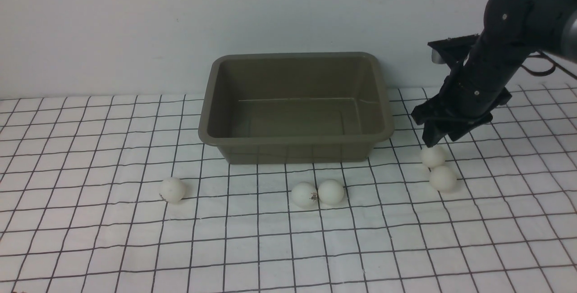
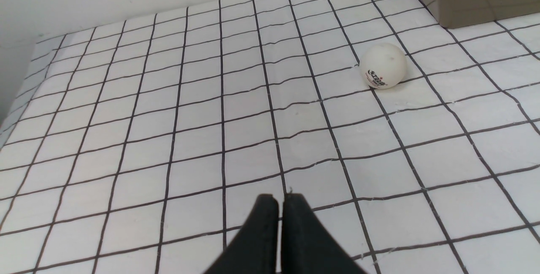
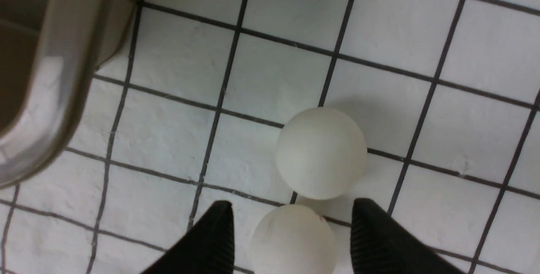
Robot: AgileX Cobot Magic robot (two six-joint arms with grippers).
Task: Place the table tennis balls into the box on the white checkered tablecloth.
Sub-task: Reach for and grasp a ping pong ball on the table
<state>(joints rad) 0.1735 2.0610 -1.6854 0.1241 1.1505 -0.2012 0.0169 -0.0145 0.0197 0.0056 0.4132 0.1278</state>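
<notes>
The white checkered tablecloth [image 1: 270,248], gridded with thin black lines, lay nearest and carried everything. On it stood the olive-grey rectangular plastic box [image 1: 295,139], with nothing inside. Five small white matte table tennis balls lay around it on the cloth. Two touched each other just before the box's front wall: the marked middle ball [image 1: 304,194] and the plain middle ball [image 1: 331,191]. The lone left ball [image 1: 171,189], bearing a printed logo, sat off the box's front left corner. Beyond the box's right end two more lay touching: the rear right ball [image 1: 433,156] and the front right ball [image 1: 443,178]. The right gripper [image 3: 293,208] stood with jaws parted above the rear right ball, clear of it. The left gripper [image 2: 280,200] was pressed closed and empty over bare cloth, left of the box.
</notes>
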